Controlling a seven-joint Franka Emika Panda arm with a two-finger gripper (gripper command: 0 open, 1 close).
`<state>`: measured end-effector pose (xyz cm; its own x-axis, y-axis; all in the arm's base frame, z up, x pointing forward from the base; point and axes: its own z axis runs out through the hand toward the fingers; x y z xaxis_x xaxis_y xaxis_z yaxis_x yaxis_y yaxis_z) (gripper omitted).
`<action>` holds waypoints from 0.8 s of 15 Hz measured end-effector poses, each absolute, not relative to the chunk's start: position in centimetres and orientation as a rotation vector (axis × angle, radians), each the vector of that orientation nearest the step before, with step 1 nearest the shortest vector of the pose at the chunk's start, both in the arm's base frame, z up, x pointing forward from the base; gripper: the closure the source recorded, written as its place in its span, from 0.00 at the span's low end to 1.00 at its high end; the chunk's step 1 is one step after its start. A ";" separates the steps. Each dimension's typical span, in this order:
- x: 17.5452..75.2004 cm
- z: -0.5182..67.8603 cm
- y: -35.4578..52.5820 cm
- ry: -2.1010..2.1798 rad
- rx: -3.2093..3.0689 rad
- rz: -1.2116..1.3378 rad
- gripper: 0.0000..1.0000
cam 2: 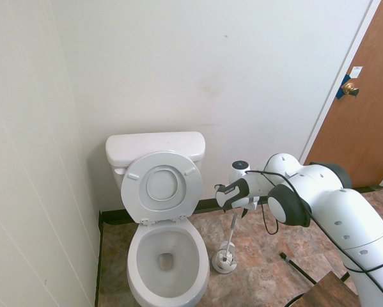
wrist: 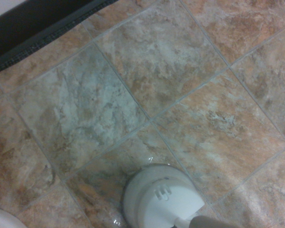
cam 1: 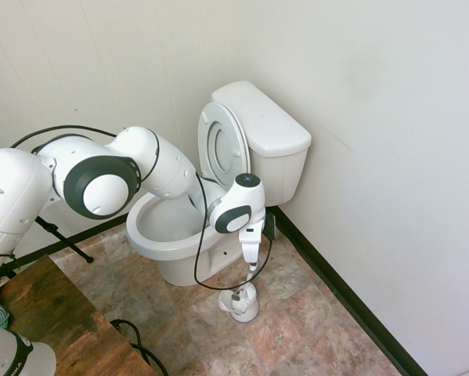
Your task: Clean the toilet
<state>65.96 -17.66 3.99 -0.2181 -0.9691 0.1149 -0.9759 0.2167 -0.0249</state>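
The toilet [cam 1: 157,235] stands against the back wall with its seat and lid [cam 2: 160,187] raised and the bowl open. A white toilet brush [cam 1: 250,280] stands upright in its round holder [cam 1: 242,304] on the floor beside the bowl. My gripper [cam 1: 250,257] points down directly over the top of the brush handle [cam 2: 232,231]. Its fingers look open, with the handle tip just at their ends. The wrist view looks down on the holder [wrist: 159,199] and the floor tiles.
The tank [cam 1: 269,129] sits in the corner by the right wall, with dark baseboard [cam 1: 336,290] along it. A wooden table [cam 1: 50,321] stands at the lower left. A brown door [cam 2: 367,109] is at the far right. Tiled floor [cam 2: 261,268] surrounds the holder.
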 end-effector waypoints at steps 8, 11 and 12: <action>66.3 0.1 -19.1 -2.364 1.924 -0.001 0.00; 66.4 -0.5 -19.2 -2.352 1.933 -0.028 1.00; 66.4 -0.8 -19.1 -2.348 1.941 -0.038 1.00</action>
<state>66.43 -19.12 -0.83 -0.1855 -0.9810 0.0571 -0.9786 0.1897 0.0793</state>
